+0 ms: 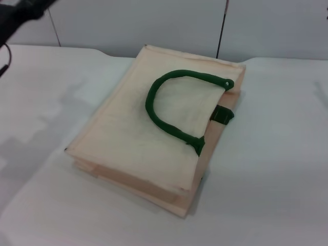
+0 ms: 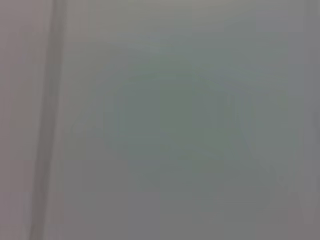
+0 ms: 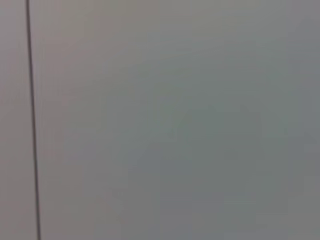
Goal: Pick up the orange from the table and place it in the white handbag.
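Note:
The white handbag [image 1: 148,133] lies flat on the table [image 1: 266,169], cream-beige, with a dark green loop handle [image 1: 169,110] on top and its opening toward the right. The orange is not in view in any frame. A dark part of my left arm [image 1: 20,15] shows at the top left corner of the head view, above the table; its gripper is not visible. My right gripper is out of view. Both wrist views show only a plain grey-white surface.
A white wall [image 1: 154,25] with a thin dark vertical seam [image 1: 221,31] stands behind the table. A dark cable [image 1: 6,59] hangs at the far left edge. Bare tabletop shows to the left, right and front of the bag.

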Controlling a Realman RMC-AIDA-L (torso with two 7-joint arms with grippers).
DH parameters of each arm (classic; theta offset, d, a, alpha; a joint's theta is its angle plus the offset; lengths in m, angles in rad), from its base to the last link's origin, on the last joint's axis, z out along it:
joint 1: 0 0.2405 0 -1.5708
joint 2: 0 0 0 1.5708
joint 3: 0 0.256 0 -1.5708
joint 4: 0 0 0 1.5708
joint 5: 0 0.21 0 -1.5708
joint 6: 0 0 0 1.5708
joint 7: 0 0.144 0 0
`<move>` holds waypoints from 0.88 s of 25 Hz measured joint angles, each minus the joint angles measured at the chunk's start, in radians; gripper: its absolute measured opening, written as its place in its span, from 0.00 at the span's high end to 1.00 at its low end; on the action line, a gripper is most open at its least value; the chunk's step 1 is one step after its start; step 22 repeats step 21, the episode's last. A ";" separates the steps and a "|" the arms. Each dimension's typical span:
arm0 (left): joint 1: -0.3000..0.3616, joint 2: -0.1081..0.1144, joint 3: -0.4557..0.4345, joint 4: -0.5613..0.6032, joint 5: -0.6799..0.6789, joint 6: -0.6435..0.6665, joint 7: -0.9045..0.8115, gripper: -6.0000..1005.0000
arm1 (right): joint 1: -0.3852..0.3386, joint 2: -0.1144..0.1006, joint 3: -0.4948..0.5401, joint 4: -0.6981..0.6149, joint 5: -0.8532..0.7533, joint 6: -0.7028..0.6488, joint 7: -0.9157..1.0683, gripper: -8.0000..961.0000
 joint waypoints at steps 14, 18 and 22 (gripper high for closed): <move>0.055 -0.032 -0.054 0.391 -0.312 -0.119 0.511 0.13 | -0.002 0.002 0.025 0.075 0.049 -0.001 -0.087 0.07; 0.047 -0.032 -0.042 0.395 -0.309 -0.127 0.516 0.13 | -0.003 0.001 0.039 0.099 0.050 0.003 -0.092 0.07; 0.047 -0.029 -0.041 0.395 -0.307 -0.123 0.508 0.13 | -0.001 0.001 0.039 0.111 0.050 0.008 -0.093 0.07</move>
